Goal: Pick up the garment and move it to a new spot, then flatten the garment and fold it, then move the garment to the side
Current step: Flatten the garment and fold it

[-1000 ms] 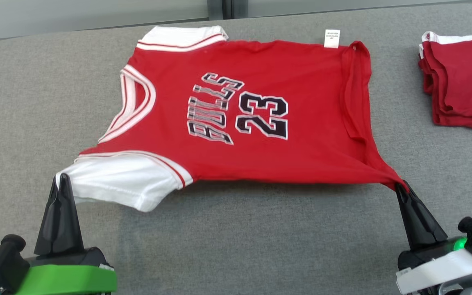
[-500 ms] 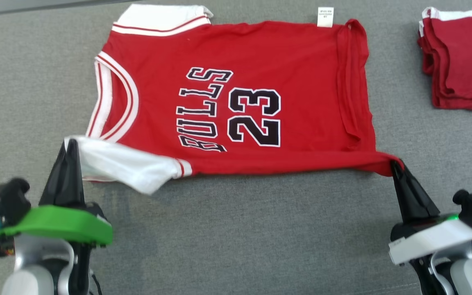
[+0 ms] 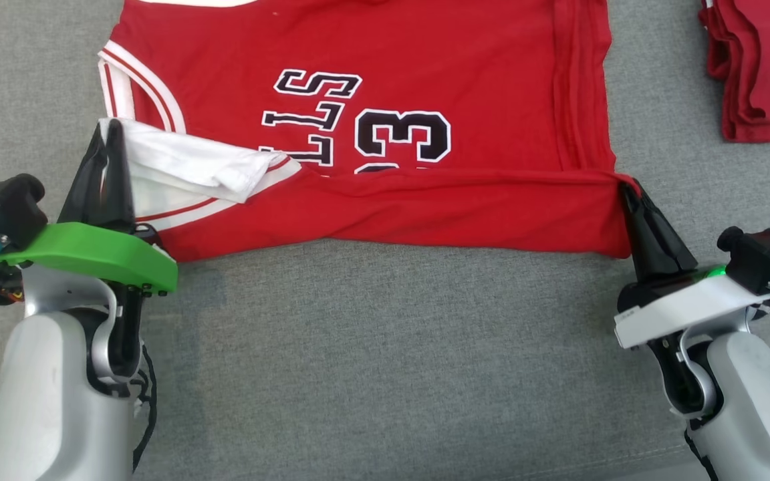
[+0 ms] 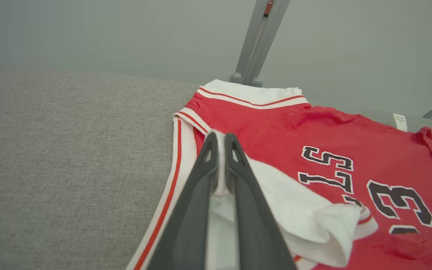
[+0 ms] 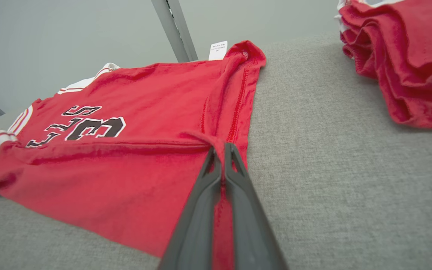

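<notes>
Garment: the red jersey (image 3: pixel 478 73) lies on the grey tabletop (image 3: pixel 385 354), and its near edge is folded over, covering part of the print.
Left gripper (image 3: pixel 109 128): the jaws are almost together and pinch the white sleeve (image 3: pixel 184 164), which is drawn over the front of the jersey.
Right gripper (image 3: pixel 627 188): the jaws are closed on the red hem corner.
Pile: other red garments (image 3: pixel 766 73) lie at the right, apart from the jersey.

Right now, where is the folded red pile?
Head view, upper right corner: the folded pile lies on the grey surface, apart from the jersey, beyond the right gripper.
</notes>
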Available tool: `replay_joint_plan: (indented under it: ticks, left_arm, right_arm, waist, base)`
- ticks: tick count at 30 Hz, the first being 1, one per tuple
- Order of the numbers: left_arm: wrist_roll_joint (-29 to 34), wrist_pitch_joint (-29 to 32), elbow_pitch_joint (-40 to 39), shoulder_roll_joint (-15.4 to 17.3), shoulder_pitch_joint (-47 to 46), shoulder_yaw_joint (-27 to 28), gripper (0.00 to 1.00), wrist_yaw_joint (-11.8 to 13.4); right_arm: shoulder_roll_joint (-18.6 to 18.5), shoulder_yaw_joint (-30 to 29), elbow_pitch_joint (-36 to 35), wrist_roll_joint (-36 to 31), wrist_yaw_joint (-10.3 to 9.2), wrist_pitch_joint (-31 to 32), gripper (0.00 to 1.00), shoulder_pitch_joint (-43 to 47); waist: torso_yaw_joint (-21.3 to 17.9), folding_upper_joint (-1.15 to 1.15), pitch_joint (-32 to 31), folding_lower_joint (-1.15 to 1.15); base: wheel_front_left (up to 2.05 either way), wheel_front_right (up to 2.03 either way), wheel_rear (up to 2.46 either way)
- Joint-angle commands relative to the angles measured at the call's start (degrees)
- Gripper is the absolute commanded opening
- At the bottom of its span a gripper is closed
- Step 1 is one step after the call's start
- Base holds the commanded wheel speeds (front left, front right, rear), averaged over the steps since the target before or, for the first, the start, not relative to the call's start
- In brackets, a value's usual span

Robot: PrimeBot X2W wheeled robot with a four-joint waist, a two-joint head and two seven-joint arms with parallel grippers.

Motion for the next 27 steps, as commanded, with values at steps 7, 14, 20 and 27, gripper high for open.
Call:
replay_joint_plan:
  ticks: [7, 14, 20, 27]
  left_arm:
    - [4.7, -12.2, 2.6, -0.8, 0.3, -0.3, 1.00, 1.6]
    - [11.0, -18.2, -0.9, -1.3, 7.2, -1.7, 1.00, 5.8]
    - [12.4, -18.9, -4.3, -2.0, 14.8, -2.2, 1.00, 8.3]
    - [11.5, -18.1, -5.2, -2.5, 19.0, -2.7, 1.00, 9.1]
  right_arm:
    - [0.9, -2.0, -2.2, -5.2, -0.09, -1.9, 1.00, -1.5]
    - [2.9, -5.5, -9.3, -11.0, -0.09, -1.9, 1.00, 3.8]
    - [3.9, -5.5, -12.3, -13.0, -0.09, -1.9, 1.00, 9.2]
    - [4.7, -5.4, -13.2, -13.0, -0.09, -1.9, 1.00, 11.8]
  waist:
    - [0.1, 0.00, -1.2, 0.00]
    - [0.4, 0.00, -4.7, 0.00]
    - [0.6, 0.00, -7.4, 0.00]
    - [1.1, 0.00, -8.6, 0.00]
  base:
    - [0.00, 0.00, 0.00]
    - [0.00, 0.00, 0.00]
    - [0.00, 0.00, 0.00]
    - [0.00, 0.00, 0.00]
